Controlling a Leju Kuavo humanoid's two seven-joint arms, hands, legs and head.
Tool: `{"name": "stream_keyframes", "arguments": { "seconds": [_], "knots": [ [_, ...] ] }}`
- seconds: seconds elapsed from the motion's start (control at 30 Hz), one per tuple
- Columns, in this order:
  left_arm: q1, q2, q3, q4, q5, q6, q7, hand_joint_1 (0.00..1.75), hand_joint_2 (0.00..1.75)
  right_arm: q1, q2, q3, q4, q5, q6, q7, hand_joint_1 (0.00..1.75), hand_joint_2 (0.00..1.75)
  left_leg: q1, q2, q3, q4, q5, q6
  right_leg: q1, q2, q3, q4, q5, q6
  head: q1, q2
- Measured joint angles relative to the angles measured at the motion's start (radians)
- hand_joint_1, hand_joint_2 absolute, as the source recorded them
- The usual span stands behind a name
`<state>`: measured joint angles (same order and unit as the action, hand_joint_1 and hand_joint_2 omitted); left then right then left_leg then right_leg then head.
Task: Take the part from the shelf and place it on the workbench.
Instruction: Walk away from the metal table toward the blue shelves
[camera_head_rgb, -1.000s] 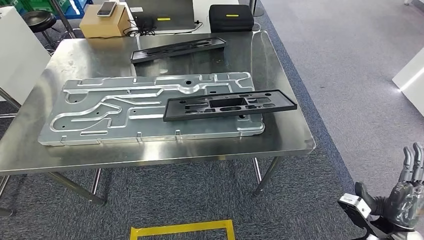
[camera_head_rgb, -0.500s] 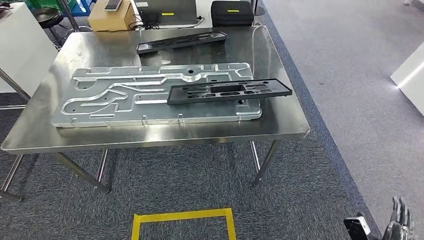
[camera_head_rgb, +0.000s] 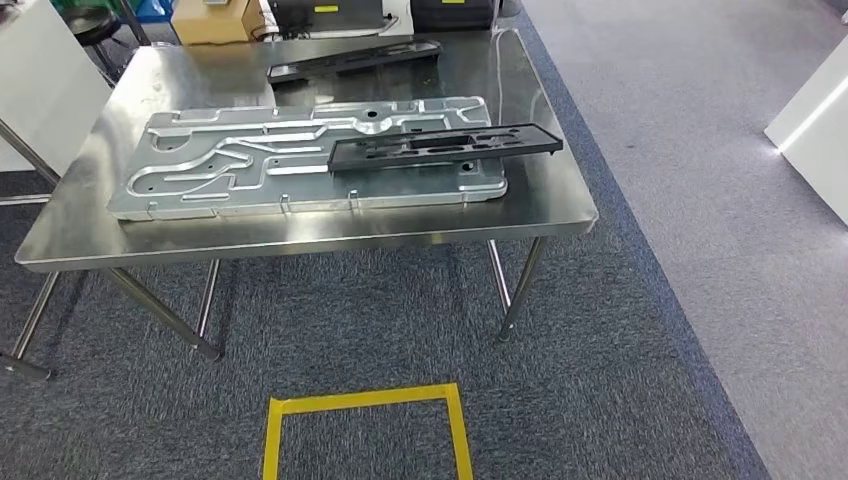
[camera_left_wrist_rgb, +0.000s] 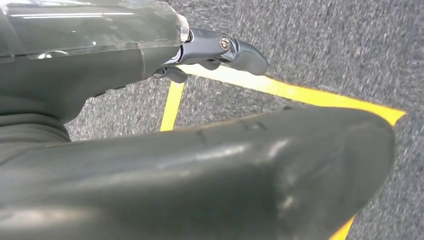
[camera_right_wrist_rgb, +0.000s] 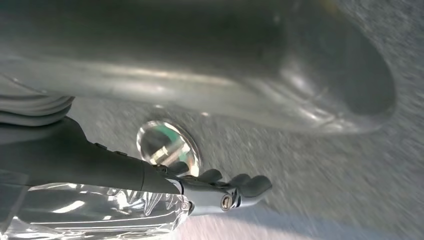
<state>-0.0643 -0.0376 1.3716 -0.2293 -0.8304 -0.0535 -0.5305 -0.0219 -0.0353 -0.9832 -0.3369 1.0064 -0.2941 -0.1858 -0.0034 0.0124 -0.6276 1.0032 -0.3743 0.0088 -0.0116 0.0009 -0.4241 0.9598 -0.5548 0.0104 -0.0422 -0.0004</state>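
A long black plastic part (camera_head_rgb: 445, 147) lies across the right end of a big embossed metal plate (camera_head_rgb: 220, 165) on the steel workbench (camera_head_rgb: 300, 235). A second black part (camera_head_rgb: 350, 58) lies near the bench's far edge. My left hand (camera_left_wrist_rgb: 90, 80) hangs over the carpet with its fingers (camera_left_wrist_rgb: 235, 50) stretched out and nothing in them. In the right wrist view my right hand (camera_right_wrist_rgb: 75, 160) also hangs low, its fingers (camera_right_wrist_rgb: 235, 192) apart and holding nothing.
A yellow tape square (camera_head_rgb: 365, 400) marks the carpet in front of the bench. Behind the bench stand a cardboard box (camera_head_rgb: 210, 20) and a black case (camera_head_rgb: 450, 12). A white cabinet (camera_head_rgb: 30, 90) is at the left, a white panel (camera_head_rgb: 815, 120) at the right.
The whole picture has shifted: the bench now sits higher and farther off, so the camera has moved back. My right hand has sunk out of the head view's lower right corner.
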Motion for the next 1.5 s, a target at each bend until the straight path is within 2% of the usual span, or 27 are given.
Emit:
{"name": "stream_keyframes", "arguments": {
  "seconds": [0.07,0.13,0.2,0.23,0.27,0.3,0.37,0.43,0.5,0.57,0.6,0.7,0.73,0.8,0.87,0.93,0.97,1.0,1.07,1.13,1.2,1.23,1.27,1.33,1.4,1.47,1.5],
  "knots": [
    [0.000,0.000,0.000,0.000,-0.009,0.000,0.001,0.00,0.00,-0.006,0.006,-0.001,0.038,0.017,0.080,0.101,0.00,0.00,0.005,-0.002,-0.011,0.013,-0.014,-0.013,0.000,-0.005,-0.017,0.001,0.020,-0.018,0.000,0.000],
    [0.001,0.000,-0.001,0.000,-0.016,0.000,0.002,0.00,0.00,-0.008,0.016,-0.001,0.061,0.030,0.145,0.183,0.00,0.00,0.010,-0.004,-0.033,0.086,-0.103,-0.024,0.000,-0.012,-0.042,0.000,0.044,-0.033,0.000,0.000],
    [0.000,0.000,-0.001,0.000,-0.022,0.001,0.003,0.00,0.00,-0.008,0.030,-0.001,0.077,0.037,0.178,0.220,0.00,0.00,0.012,-0.004,-0.056,0.212,-0.203,-0.034,0.002,-0.013,-0.072,0.003,0.066,-0.038,0.000,0.000],
    [0.000,0.000,-0.001,0.000,-0.024,0.001,0.004,0.00,0.00,-0.008,0.037,-0.001,0.085,0.040,0.191,0.230,0.00,0.00,0.012,-0.004,-0.058,0.266,-0.221,-0.037,0.004,-0.013,-0.089,0.006,0.077,-0.039,0.000,0.000],
    [-0.001,0.000,-0.002,0.000,-0.026,0.001,0.004,0.00,0.00,-0.008,0.045,-0.001,0.091,0.043,0.202,0.236,0.00,0.00,0.012,-0.004,-0.048,0.295,-0.213,-0.037,0.005,-0.013,-0.107,0.011,0.088,-0.038,0.000,0.000],
    [-0.002,0.000,-0.002,0.001,-0.028,0.001,0.005,0.00,0.00,-0.009,0.051,-0.001,0.096,0.046,0.211,0.241,0.00,0.00,0.012,-0.004,-0.023,0.289,-0.185,-0.036,0.006,-0.013,-0.125,0.016,0.097,-0.038,0.000,0.000],
    [-0.006,0.000,-0.002,0.001,-0.029,0.001,0.006,0.00,0.00,-0.010,0.061,-0.001,0.104,0.051,0.220,0.245,0.00,0.00,0.011,-0.005,0.074,0.183,-0.138,-0.025,0.008,-0.012,-0.154,0.027,0.113,-0.034,0.000,0.000],
    [-0.013,0.001,-0.003,0.001,-0.029,0.001,0.006,0.00,0.00,-0.012,0.068,-0.001,0.110,0.052,0.223,0.253,0.00,0.00,0.006,-0.007,0.180,0.028,-0.152,-0.012,0.011,-0.013,-0.171,0.037,0.128,-0.027,0.000,0.000],
    [-0.016,0.001,-0.004,0.001,-0.031,0.003,0.006,0.00,0.00,-0.013,0.072,-0.001,0.114,0.051,0.232,0.265,0.00,0.00,0.000,-0.007,0.219,-0.048,-0.173,0.000,0.012,-0.014,-0.180,0.040,0.147,-0.015,0.000,0.000],
    [-0.015,0.001,-0.004,0.001,-0.032,0.007,0.006,0.00,0.00,-0.014,0.074,-0.001,0.117,0.051,0.244,0.273,0.00,0.00,0.003,-0.003,0.204,-0.054,-0.157,0.016,0.010,-0.012,-0.190,0.045,0.147,-0.004,0.000,0.000],
    [-0.015,0.000,-0.004,0.001,-0.033,0.009,0.006,0.00,0.00,-0.014,0.076,-0.001,0.118,0.051,0.248,0.274,0.00,0.00,0.005,-0.001,0.192,-0.056,-0.145,0.025,0.009,-0.009,-0.199,0.064,0.120,0.001,0.000,0.000],
    [-0.016,0.000,-0.004,0.001,-0.035,0.012,0.006,0.00,0.00,-0.014,0.083,-0.001,0.122,0.052,0.256,0.270,0.00,0.00,0.004,0.002,0.144,-0.055,-0.106,0.038,0.004,-0.005,-0.243,0.226,-0.029,0.011,0.000,0.000],
    [-0.015,0.000,-0.004,0.001,-0.036,0.012,0.006,0.00,0.00,-0.014,0.085,-0.001,0.123,0.053,0.258,0.268,0.00,0.00,0.004,0.003,0.127,-0.051,-0.094,0.037,0.003,-0.005,-0.252,0.286,-0.054,0.014,0.000,0.000],
    [-0.015,0.000,-0.004,0.001,-0.038,0.012,0.006,0.00,0.00,-0.014,0.087,-0.001,0.124,0.054,0.263,0.262,0.00,0.00,0.003,0.004,0.089,-0.038,-0.073,0.033,0.000,-0.005,-0.234,0.331,-0.025,0.018,0.000,0.000],
    [-0.015,0.001,-0.004,0.001,-0.040,0.013,0.006,0.00,0.00,-0.015,0.087,-0.001,0.124,0.054,0.268,0.254,0.00,0.00,0.004,0.004,0.052,-0.020,-0.057,0.026,-0.003,-0.005,-0.150,0.243,0.034,0.017,0.000,0.000],
    [-0.015,0.000,-0.004,0.001,-0.042,0.013,0.005,0.00,0.00,-0.018,0.087,-0.001,0.124,0.054,0.273,0.248,0.00,0.00,0.003,0.003,0.026,0.000,-0.044,0.017,-0.001,-0.004,-0.043,0.090,0.026,0.010,0.000,0.000],
    [-0.015,0.000,-0.004,0.001,-0.043,0.013,0.004,0.00,0.00,-0.020,0.087,-0.001,0.124,0.054,0.274,0.247,0.00,0.00,0.003,0.003,0.019,0.005,-0.037,0.011,0.002,-0.004,-0.012,0.038,0.010,0.006,0.000,0.000],
    [-0.015,0.000,-0.004,0.001,-0.043,0.013,0.004,0.00,0.00,-0.021,0.088,-0.002,0.124,0.054,0.275,0.247,0.00,0.00,0.003,0.003,0.015,0.007,-0.029,0.005,0.005,-0.003,0.001,0.011,-0.001,0.000,0.000,0.000],
    [-0.014,0.000,-0.004,0.001,-0.045,0.013,0.003,0.00,0.00,-0.021,0.089,-0.002,0.126,0.054,0.277,0.247,0.00,0.00,0.006,0.002,0.008,0.009,-0.020,-0.007,0.005,-0.006,-0.013,0.009,0.011,-0.014,0.000,0.000],
    [-0.011,0.001,-0.004,0.001,-0.047,0.013,0.003,0.00,0.00,-0.022,0.091,-0.002,0.128,0.054,0.277,0.247,0.00,0.00,0.009,-0.002,-0.013,0.056,-0.080,-0.018,0.001,-0.010,-0.038,0.007,0.037,-0.030,0.000,0.000],
    [-0.010,0.001,-0.004,0.001,-0.048,0.013,0.003,0.00,0.00,-0.023,0.092,-0.002,0.129,0.054,0.275,0.250,0.00,0.00,0.013,-0.004,-0.047,0.175,-0.189,-0.025,0.002,-0.012,-0.072,0.007,0.064,-0.037,0.000,0.000],
    [-0.010,0.001,-0.004,0.001,-0.049,0.012,0.003,0.00,0.00,-0.022,0.092,-0.003,0.129,0.054,0.274,0.252,0.00,0.00,0.013,-0.004,-0.058,0.238,-0.223,-0.028,0.003,-0.012,-0.089,0.009,0.077,-0.037,0.000,0.000],
    [-0.011,0.001,-0.004,0.001,-0.049,0.013,0.004,0.00,0.00,-0.022,0.092,-0.003,0.129,0.053,0.272,0.253,0.00,0.00,0.014,-0.004,-0.059,0.284,-0.229,-0.029,0.004,-0.012,-0.108,0.010,0.090,-0.036,0.000,0.000],
    [-0.011,0.000,-0.004,0.001,-0.049,0.018,0.013,0.00,0.00,-0.022,0.092,-0.004,0.129,0.054,0.270,0.254,0.00,0.00,0.014,-0.004,-0.017,0.287,-0.172,-0.026,0.007,-0.012,-0.144,0.015,0.112,-0.033,0.000,0.000],
    [-0.014,0.000,-0.004,0.001,-0.049,0.031,0.039,0.00,0.00,-0.023,0.094,-0.004,0.129,0.054,0.274,0.254,0.00,0.00,0.011,-0.004,0.089,0.166,-0.126,-0.014,0.010,-0.012,-0.173,0.020,0.132,-0.028,0.000,0.000],
    [-0.019,0.000,-0.004,0.001,-0.048,0.044,0.063,0.00,0.00,-0.024,0.097,-0.005,0.129,0.055,0.277,0.254,0.00,0.00,0.006,-0.004,0.198,0.005,-0.155,-0.003,0.014,-0.012,-0.189,0.027,0.150,-0.020,0.000,0.000],
    [-0.021,0.000,-0.004,0.001,-0.047,0.047,0.070,0.00,0.00,-0.024,0.098,-0.005,0.129,0.055,0.279,0.254,0.00,0.00,0.003,-0.004,0.227,-0.046,-0.174,0.001,0.015,-0.013,-0.194,0.028,0.158,-0.014,0.000,0.000]
  ]
}}
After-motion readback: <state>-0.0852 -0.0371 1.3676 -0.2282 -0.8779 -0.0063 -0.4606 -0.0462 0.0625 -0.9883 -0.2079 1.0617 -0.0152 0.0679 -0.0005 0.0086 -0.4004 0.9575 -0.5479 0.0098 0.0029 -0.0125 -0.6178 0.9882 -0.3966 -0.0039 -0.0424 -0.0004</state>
